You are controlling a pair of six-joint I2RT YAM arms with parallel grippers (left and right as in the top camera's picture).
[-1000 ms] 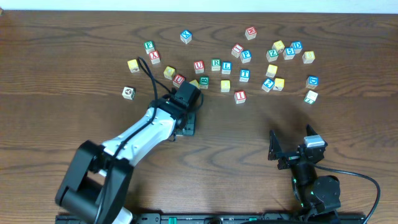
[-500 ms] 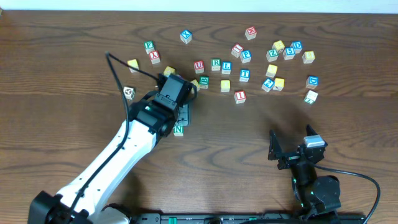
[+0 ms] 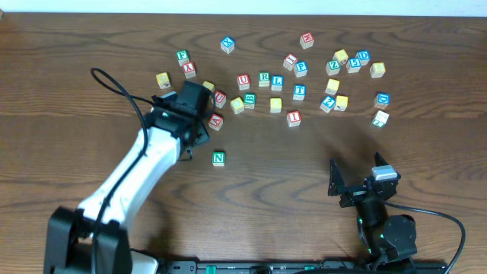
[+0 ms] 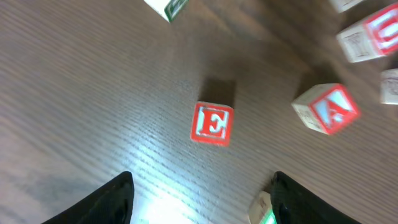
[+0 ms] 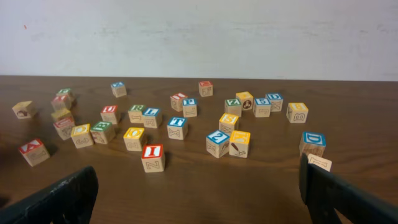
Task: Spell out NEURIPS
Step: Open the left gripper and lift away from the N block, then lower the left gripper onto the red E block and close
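Hovering my left claw, open and empty, above the red E cube. A cube sits near it; green N cube lies about as near.

Dark wood table, white wall — bg, plain

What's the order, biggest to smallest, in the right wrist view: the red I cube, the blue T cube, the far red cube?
1. red I cube
2. blue T cube
3. far red cube
Nearness to the camera likely explains it.
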